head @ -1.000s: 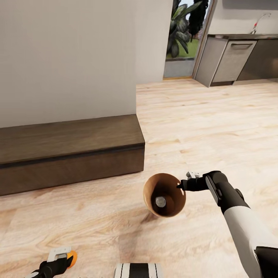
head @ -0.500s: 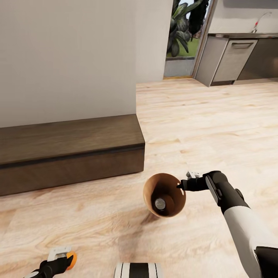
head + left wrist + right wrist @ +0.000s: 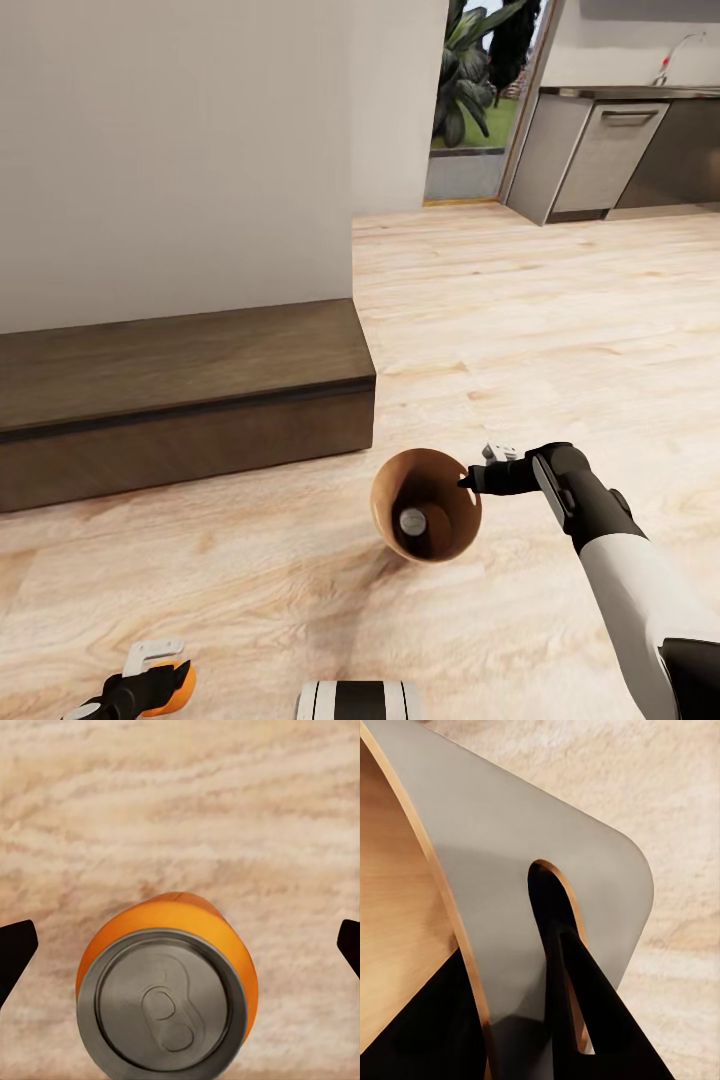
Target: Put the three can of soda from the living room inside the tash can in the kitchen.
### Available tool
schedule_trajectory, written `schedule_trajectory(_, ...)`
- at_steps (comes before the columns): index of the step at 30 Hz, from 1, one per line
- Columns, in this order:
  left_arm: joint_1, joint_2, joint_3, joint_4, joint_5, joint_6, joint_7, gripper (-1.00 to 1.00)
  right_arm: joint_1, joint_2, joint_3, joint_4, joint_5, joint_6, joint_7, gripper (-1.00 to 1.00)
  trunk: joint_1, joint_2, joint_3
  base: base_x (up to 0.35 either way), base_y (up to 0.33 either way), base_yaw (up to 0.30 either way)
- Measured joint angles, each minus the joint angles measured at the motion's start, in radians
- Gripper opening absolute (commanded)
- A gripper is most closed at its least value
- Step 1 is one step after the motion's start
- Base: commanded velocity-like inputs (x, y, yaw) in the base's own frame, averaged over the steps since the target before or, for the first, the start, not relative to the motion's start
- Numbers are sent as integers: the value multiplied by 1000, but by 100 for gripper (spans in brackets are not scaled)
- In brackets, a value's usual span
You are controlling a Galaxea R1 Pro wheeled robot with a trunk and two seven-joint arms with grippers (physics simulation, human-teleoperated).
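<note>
The left gripper is cut off by the lower edge of the head view; only its dark fingers and a white bracket are visible there. In the left wrist view its fingertips stand wide apart at either frame edge, clear of the orange soda can, whose silvery top faces the camera. Whether anything supports the can from below cannot be determined.

The right gripper is clamped on the rim of the trash can, one finger inside the brown wall and one through a slot in the grey outer wall. The bin is held above the wood floor, just in front of the dark wooden step. One can lies inside the bin; only its silvery top is visible and its colour is hidden.

Compared with the earlier frames, the orange can sits slightly lower beside the left gripper, and the can inside the bin has shifted a little. The kitchen cabinets stand well beyond the step.
</note>
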Motion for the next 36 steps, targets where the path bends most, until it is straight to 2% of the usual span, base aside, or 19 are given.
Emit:
schedule_trajectory(31, 0, 0, 2, 0, -1, 0, 1, 100, 0, 0, 0, 0, 1, 0, 0, -100, 0, 0, 0, 0, 0, 0)
schedule_trajectory(36, 0, 0, 1, 0, -1, 0, 1, 100, 0, 1, 0, 0, 6, -2, 0, -100, 2, -1, -19, 0, 0, 0)
